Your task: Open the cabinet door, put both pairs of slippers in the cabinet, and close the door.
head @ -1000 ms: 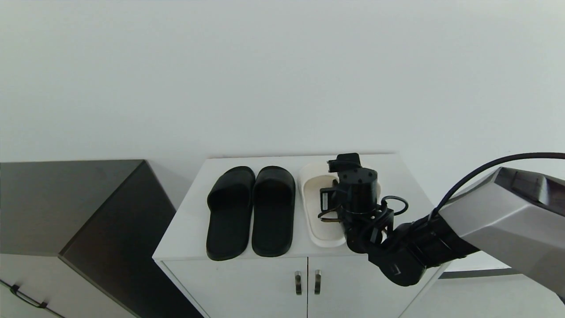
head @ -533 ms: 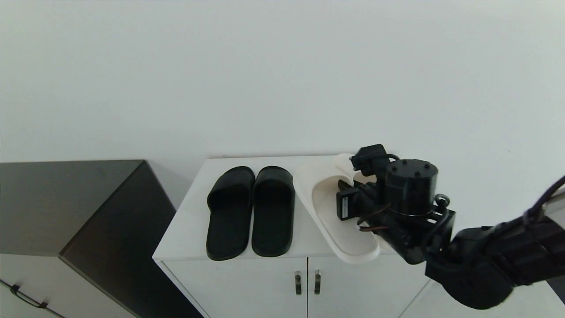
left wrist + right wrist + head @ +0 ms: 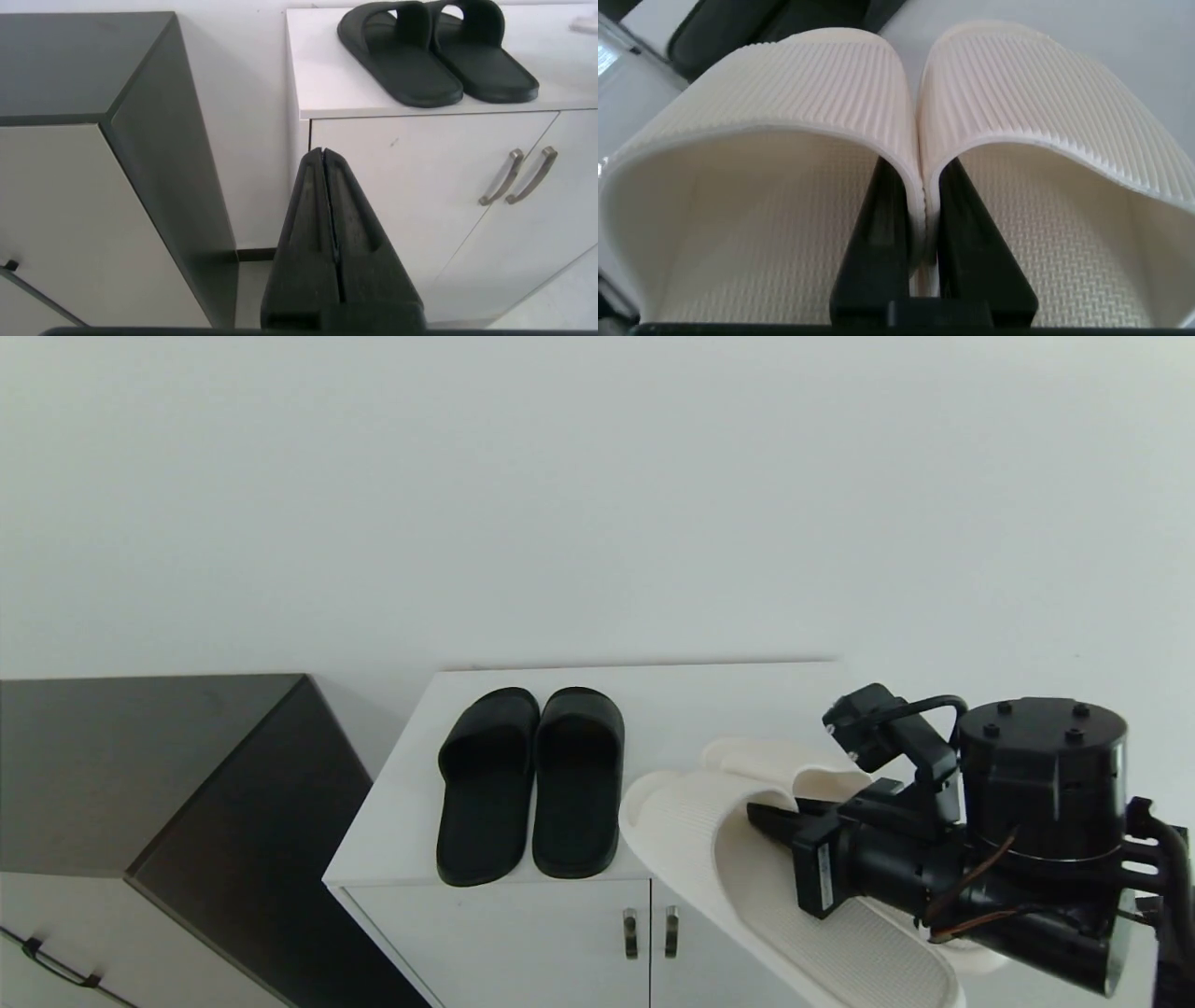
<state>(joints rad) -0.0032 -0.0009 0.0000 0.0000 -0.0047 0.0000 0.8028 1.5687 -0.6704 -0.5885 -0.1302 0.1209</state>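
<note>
Head view, and the right pincer [image 3: 770, 817] is gripping the white slippers [image 3: 695, 831] as one bundle. They are hanging in the air, tilted, off the surface [image 3: 719, 700] and out in front of the cabinet [image 3: 504, 943] on its right side. Their toes are pointing back toward the black slippers [image 3: 532, 784].

Right wrist view now, and this is giving the close look: one finger [image 3: 873, 224] is sitting inside each white slipper. The two inner side walls are being squeezed together between the fingers, so the pincer is nearly closed, with only those two walls between its fingers. The ribbed straps are arching up side by side just beyond the fingertips.

The black pair is lying flat on the surface, left of the middle. The two are touching each other side by side, with toes toward the wall [image 3: 597, 504] and heels reaching the front edge.

Below them the two doors [image 3: 579, 943] are sitting shut. The two metal handles [image 3: 649, 933] are standing upright, just beside each other at the centre seam.

Over to the left wrist view: the left pincer [image 3: 325, 159] is hanging low, with its fingers pressed flat together and nothing between them. It is hovering by the cabinet's left front corner, near the gap between the cabinet and the dark cabinet [image 3: 140, 140] standing beside it. It is well apart from the handles and touching nothing.
</note>
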